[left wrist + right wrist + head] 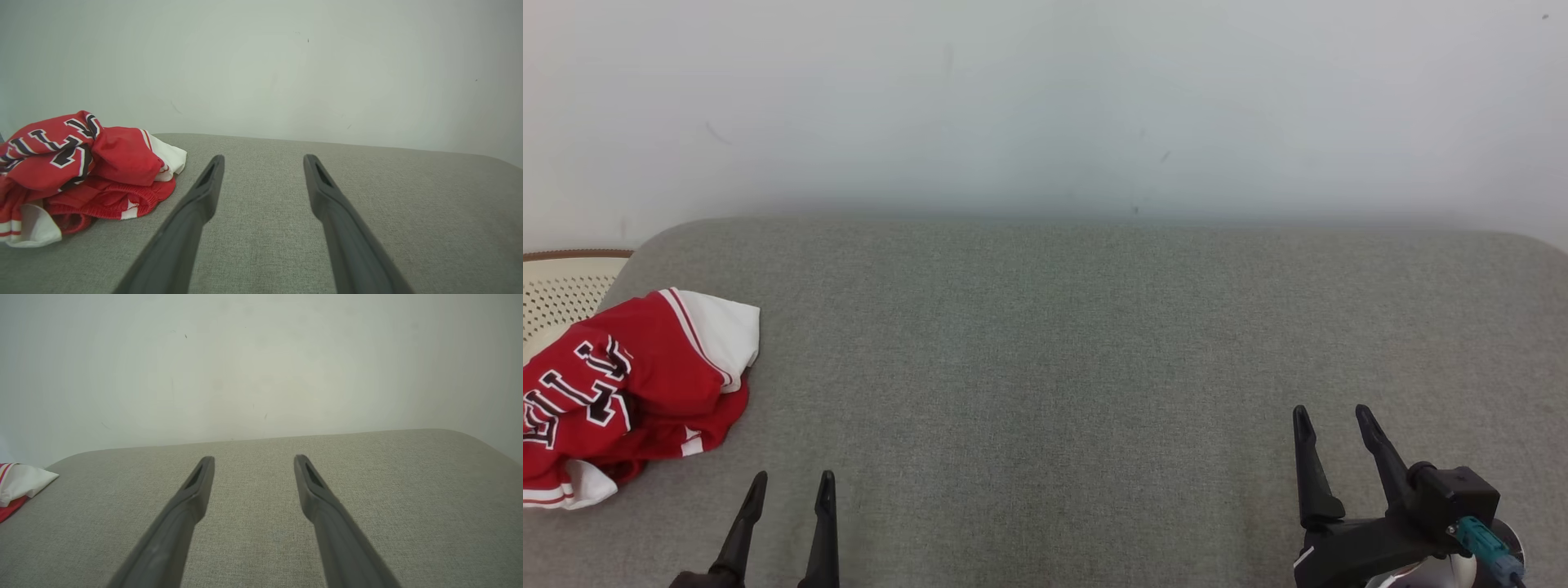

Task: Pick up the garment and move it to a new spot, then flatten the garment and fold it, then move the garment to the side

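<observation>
The garment (629, 392) lies crumpled at the left end of the bench (1054, 343), and with your left pincer (793, 475) and right pincer (1331, 411) both spread apart and empty, swing the left one over its raised red fold and bite deep.

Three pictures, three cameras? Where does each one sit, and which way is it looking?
Head view: on the robot's head, looking forward and down at the grey surface; left gripper and right gripper show, both open.
Left wrist view: on the left wrist, looking along its fingers toward the wall, red garment beside them.
Right wrist view: on the right wrist, looking along its fingers toward the wall.
Shared: all three show the red garment at their left.
</observation>
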